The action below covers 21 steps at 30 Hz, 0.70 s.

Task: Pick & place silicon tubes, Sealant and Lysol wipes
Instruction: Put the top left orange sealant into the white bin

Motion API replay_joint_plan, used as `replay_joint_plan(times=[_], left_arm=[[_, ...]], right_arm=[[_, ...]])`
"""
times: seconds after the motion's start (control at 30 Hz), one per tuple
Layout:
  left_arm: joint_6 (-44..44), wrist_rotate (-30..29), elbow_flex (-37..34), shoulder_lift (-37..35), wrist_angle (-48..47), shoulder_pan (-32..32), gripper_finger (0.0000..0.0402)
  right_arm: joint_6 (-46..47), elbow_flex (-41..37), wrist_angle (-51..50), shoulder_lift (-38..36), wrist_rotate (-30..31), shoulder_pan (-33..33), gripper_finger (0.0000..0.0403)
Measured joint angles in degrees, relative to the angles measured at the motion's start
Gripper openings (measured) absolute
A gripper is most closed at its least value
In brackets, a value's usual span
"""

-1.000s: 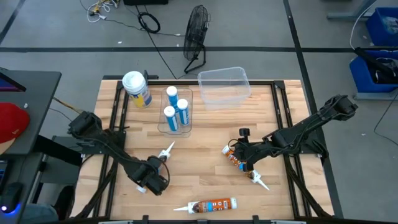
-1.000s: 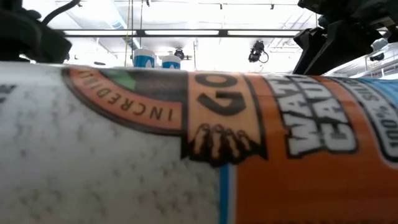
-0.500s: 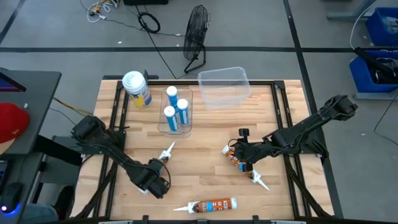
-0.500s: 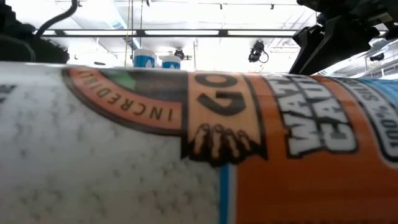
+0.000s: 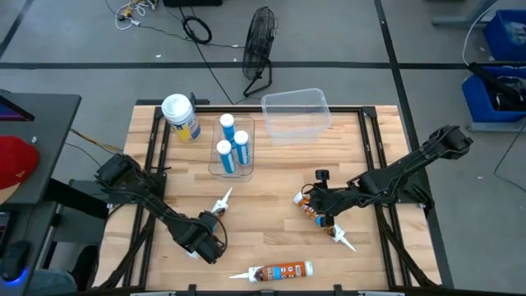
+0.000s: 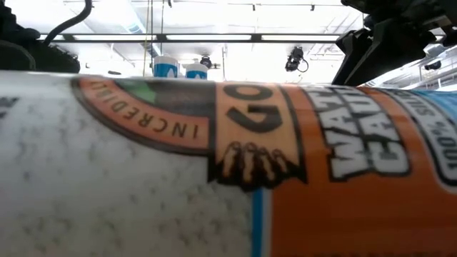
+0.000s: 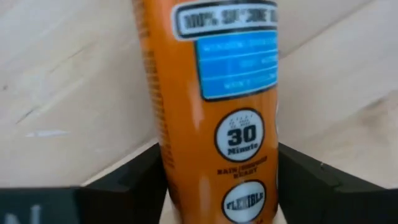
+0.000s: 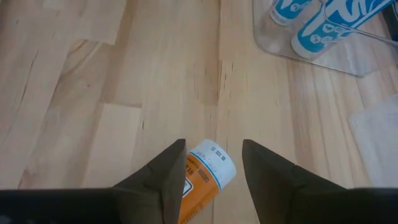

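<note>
An orange sealant tube [image 5: 215, 214] lies at the near left, its white nozzle pointing to the far side. My left gripper [image 5: 205, 237] is closing on its body [image 7: 217, 93]. A second orange tube [image 5: 329, 228] lies right of centre. My right gripper [image 5: 315, 202] is over that tube's flat end [image 8: 208, 169], fingers a little apart. The tube runs slantwise under one finger. A third tube [image 5: 279, 270] lies along the near edge and fills the low view [image 6: 228, 164]. The Lysol wipes canister [image 5: 181, 115] stands upright at the far left. My left gripper has the tube's labelled body [image 7: 186, 168] between its two fingers [image 7: 124, 183], one on each side. The fingers come from above, pointing down, and lie across the tube. I cannot tell whether the tube is off the table. I cannot tell whether my right gripper touches its tube.
A clear tray [image 5: 215, 169] holds three slim blue-and-white cylinders [image 5: 233, 141] beside the wipes. They also show in the right wrist view [image 8: 311, 31]. A clear plastic bin [image 5: 325, 107] stands at the far middle. Bare wood lies between the two arms.
My left arm has crept a little toward the table's near edge. Its tube stays about where it was. My right arm and its tube have kept still.
</note>
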Motion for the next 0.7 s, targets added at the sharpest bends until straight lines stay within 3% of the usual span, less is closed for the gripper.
replay_joint_plan(times=[0.1,0.43,0.7], left_arm=[[0.33,-0.05,0.02,-0.08,0.49,0.04,0.0218],[3.30,-0.19,1.26,0.00,2.04,0.04,0.0235],[6.46,-4.15,6.57,0.00,-2.63,0.04,0.0220]], right_arm=[[0.87,0.00,-0.23,0.00,0.01,-0.02,0.0162],[1.12,0.00,-2.19,0.00,0.01,0.00,0.0162],[3.42,0.00,-5.30,0.00,0.01,-0.02,0.0162]])
